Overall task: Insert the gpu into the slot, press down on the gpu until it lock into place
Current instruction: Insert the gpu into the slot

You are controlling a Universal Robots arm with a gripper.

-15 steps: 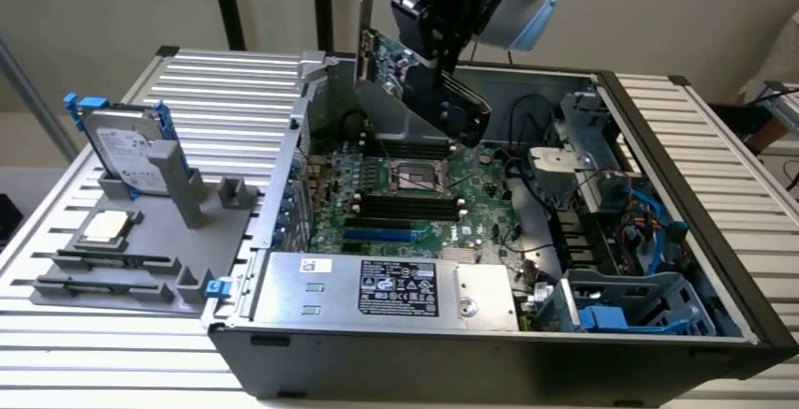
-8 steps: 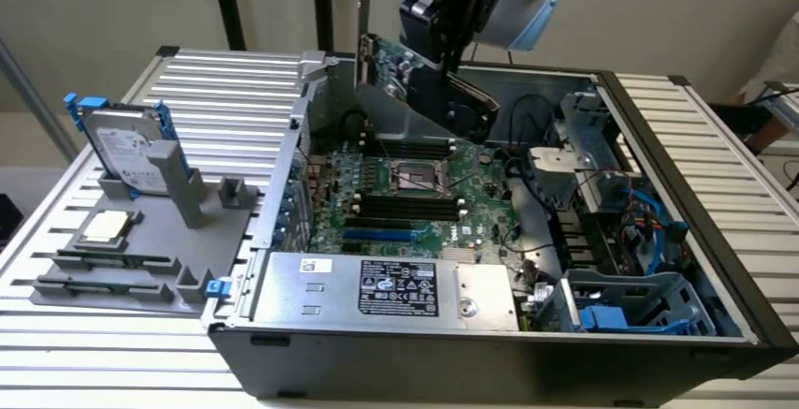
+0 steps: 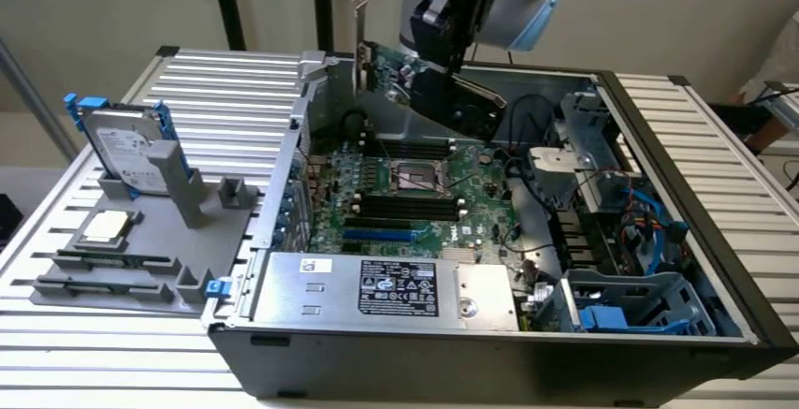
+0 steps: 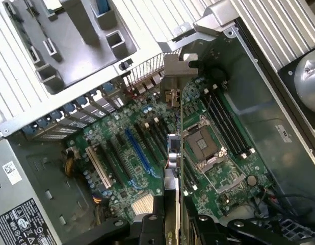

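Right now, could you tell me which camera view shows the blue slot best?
The wrist view: the slot runs its whole length across the green board, uncovered. In the exterior view the slot is a short blue strip seen at a shallow angle, between the black memory slots and the power-supply box.
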